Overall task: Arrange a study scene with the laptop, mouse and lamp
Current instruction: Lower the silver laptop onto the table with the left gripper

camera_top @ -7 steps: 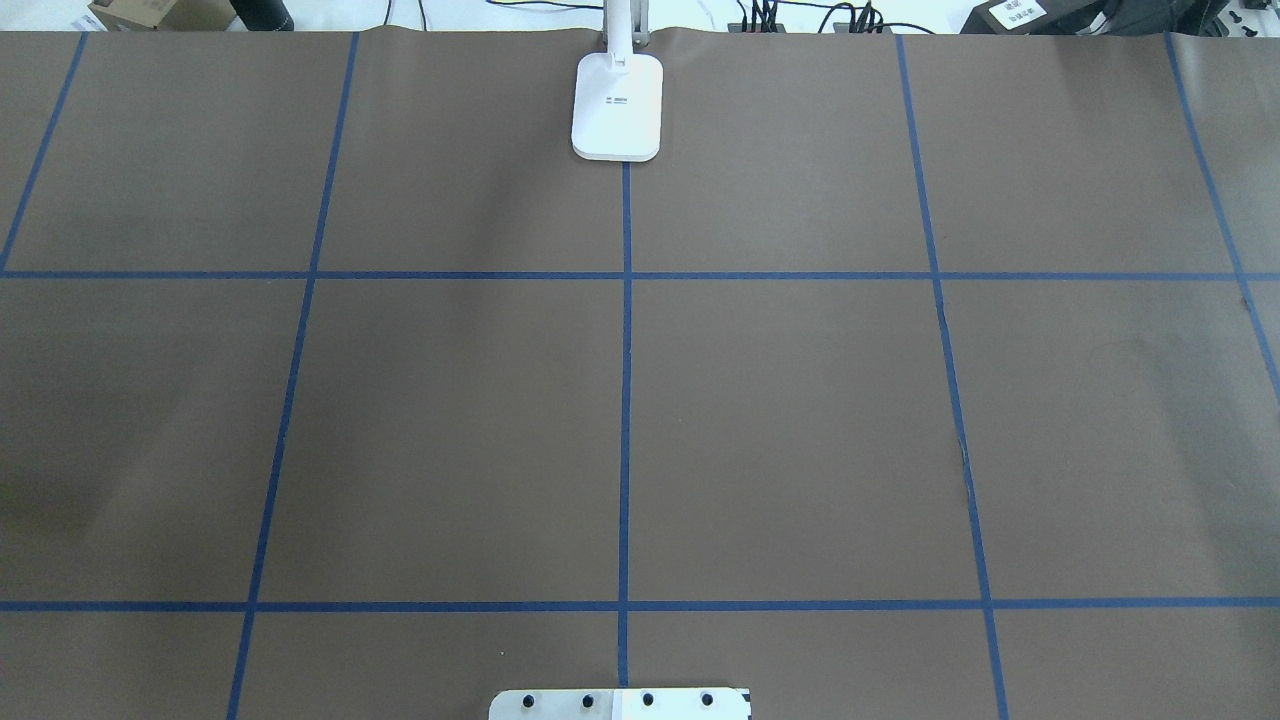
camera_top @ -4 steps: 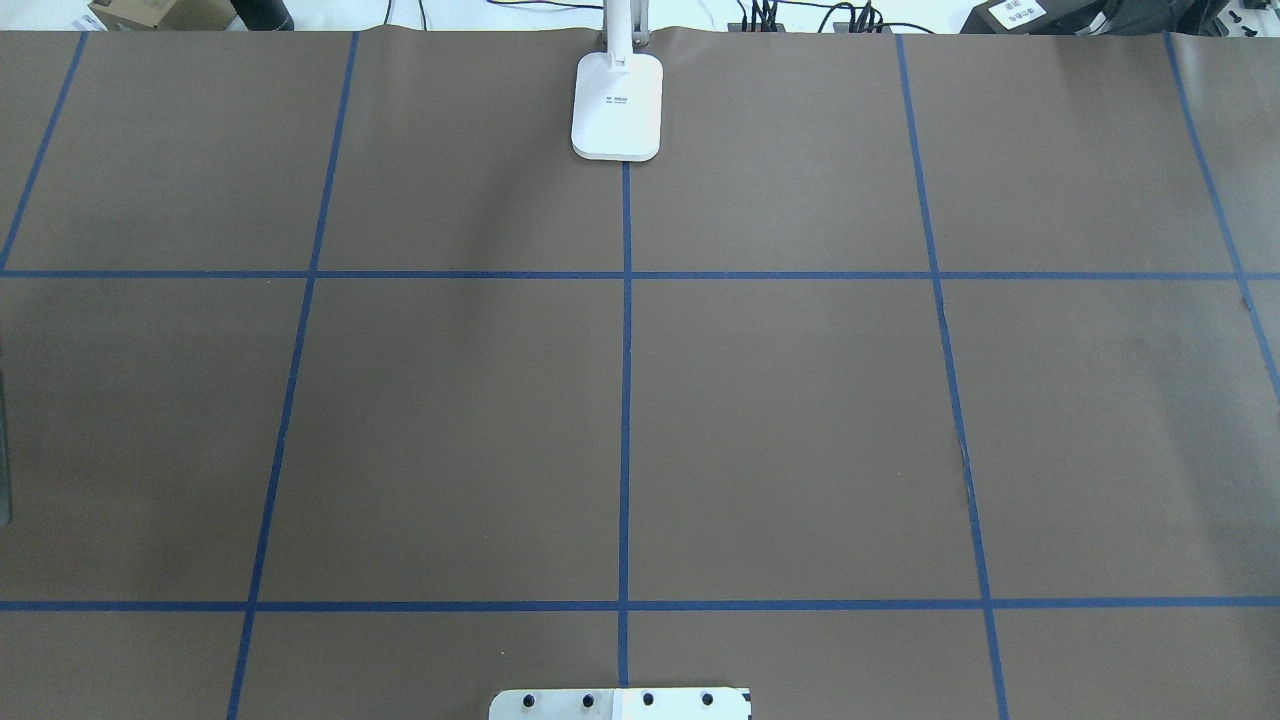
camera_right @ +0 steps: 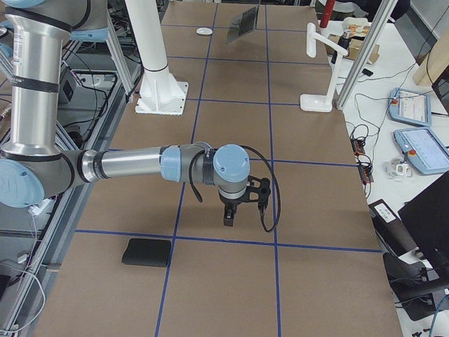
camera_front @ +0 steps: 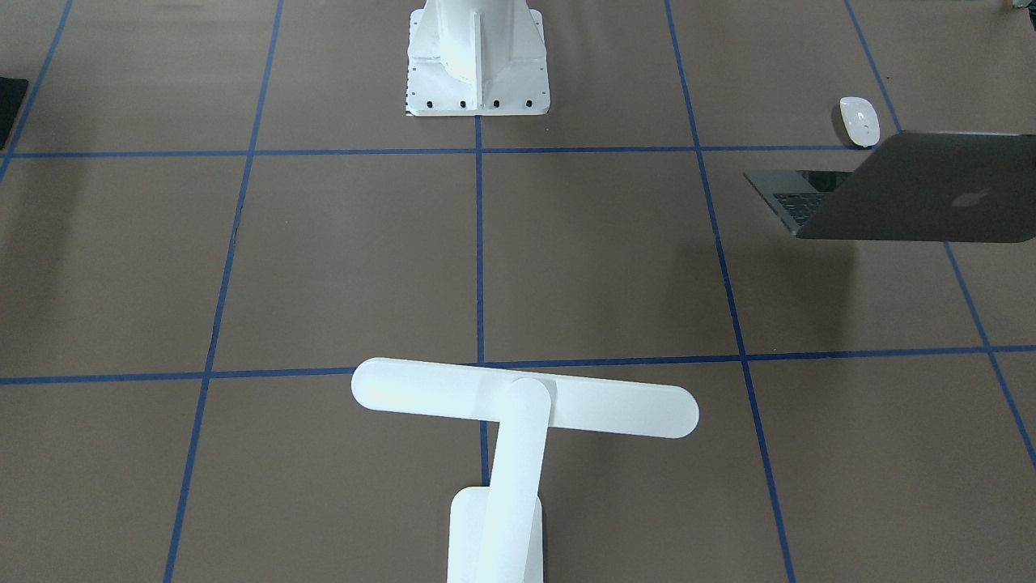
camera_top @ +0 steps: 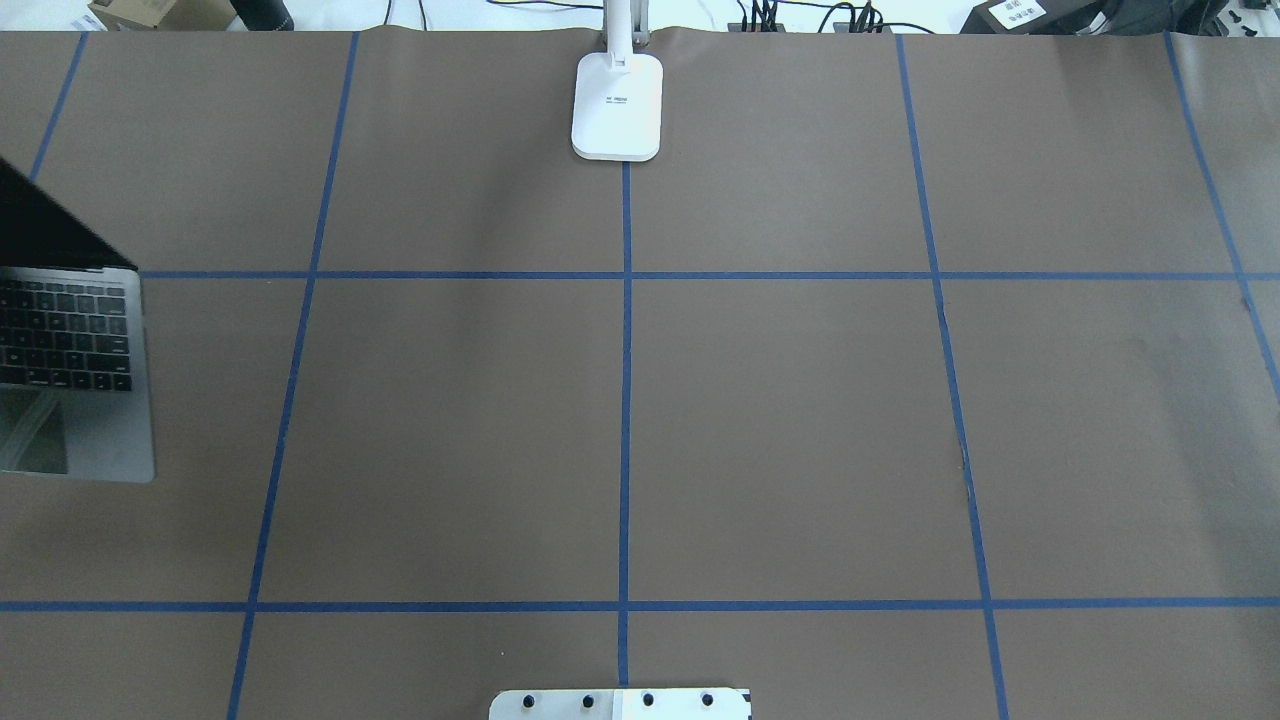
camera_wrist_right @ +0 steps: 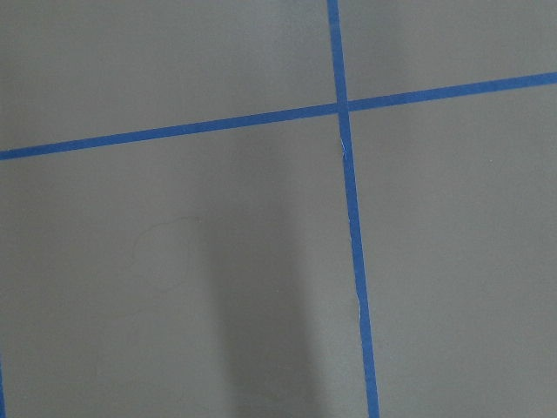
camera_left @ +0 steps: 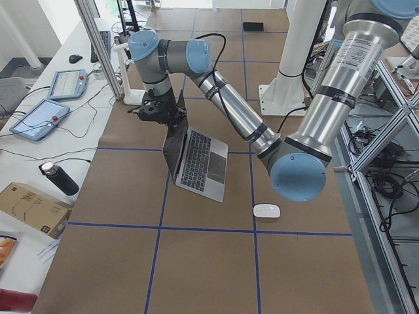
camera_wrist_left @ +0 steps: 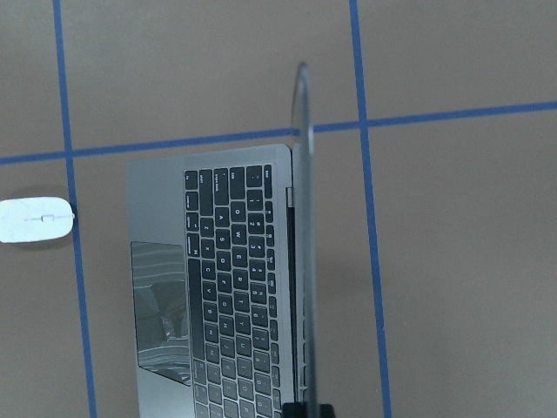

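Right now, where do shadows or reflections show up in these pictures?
Front-facing view: the laptop throws a soft shadow on the table, and the lamp looks washed-out white. Left wrist view: the trackpad mirrors wavy reflections. Right wrist view: one broad blurry shadow band across the table.

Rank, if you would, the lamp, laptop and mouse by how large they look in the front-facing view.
1. lamp: largest, though it stands nearest the camera, which inflates it.
2. laptop: second, partly cut off by the frame edge.
3. mouse: clearly smallest.
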